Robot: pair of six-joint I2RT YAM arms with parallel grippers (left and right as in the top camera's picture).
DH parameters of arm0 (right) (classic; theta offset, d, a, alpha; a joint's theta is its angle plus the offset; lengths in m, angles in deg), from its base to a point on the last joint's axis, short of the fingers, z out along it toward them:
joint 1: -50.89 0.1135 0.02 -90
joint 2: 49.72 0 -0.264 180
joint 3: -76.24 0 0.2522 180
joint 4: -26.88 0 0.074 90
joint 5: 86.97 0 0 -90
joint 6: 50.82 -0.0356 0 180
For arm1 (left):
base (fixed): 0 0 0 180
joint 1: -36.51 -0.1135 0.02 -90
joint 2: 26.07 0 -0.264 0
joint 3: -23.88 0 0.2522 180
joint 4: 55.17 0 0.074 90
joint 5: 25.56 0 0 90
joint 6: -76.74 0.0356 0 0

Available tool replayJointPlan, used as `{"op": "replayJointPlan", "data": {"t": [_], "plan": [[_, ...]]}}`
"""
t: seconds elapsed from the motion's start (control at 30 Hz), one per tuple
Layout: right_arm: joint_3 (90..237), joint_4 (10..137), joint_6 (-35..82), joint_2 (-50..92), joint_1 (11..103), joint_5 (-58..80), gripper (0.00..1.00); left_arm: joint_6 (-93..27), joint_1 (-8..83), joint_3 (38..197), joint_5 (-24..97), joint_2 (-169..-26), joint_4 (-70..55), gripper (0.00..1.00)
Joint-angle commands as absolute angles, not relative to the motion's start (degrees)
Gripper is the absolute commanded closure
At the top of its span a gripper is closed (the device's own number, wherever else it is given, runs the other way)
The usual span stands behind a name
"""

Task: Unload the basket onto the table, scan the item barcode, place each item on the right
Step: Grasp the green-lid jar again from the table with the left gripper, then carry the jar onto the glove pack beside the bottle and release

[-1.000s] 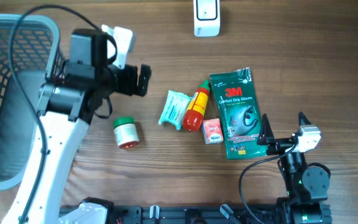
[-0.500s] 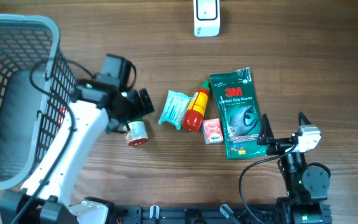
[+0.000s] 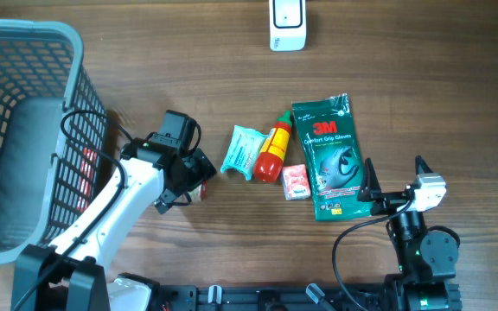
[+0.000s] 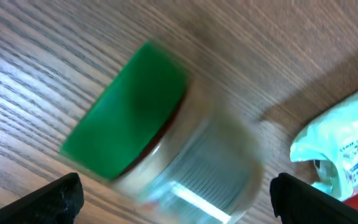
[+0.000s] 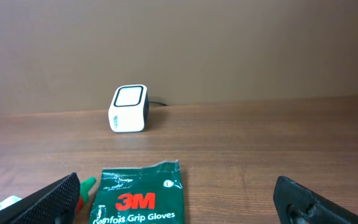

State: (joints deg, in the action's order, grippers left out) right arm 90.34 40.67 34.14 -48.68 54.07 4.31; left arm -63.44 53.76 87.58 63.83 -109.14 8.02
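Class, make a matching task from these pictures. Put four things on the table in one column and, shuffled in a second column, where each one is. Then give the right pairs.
Things
1. green-lidded jar
2. 3M glove pack
3. white scanner
4. grey basket

Places
a. far edge of the table, near the middle
b. left end of the table
c. on its side under the left gripper
d. just right of the red bottle

Pairs: 1-c, 2-d, 3-a, 4-b
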Motion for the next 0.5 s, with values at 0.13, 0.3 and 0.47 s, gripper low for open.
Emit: {"op": "replayJointPlan", "data": {"t": [0.13, 0.3, 0.47], "plan": [[90.29, 40.50, 34.66, -49.14, 54.20, 4.77, 0.00, -71.44, 53.76, 87.01, 66.44, -109.35, 6.99, 0.00], [90.29, 40.50, 34.66, -49.14, 54.20, 4.77, 0.00, -77.14, 53.83, 85.37, 65.58, -109.35, 6.95, 0.00], [90.29, 40.50, 34.66, -49.14, 54.20, 4.77, 0.00, -77.16, 53.83, 82.29, 66.78, -109.35, 5.24, 0.00]]}}
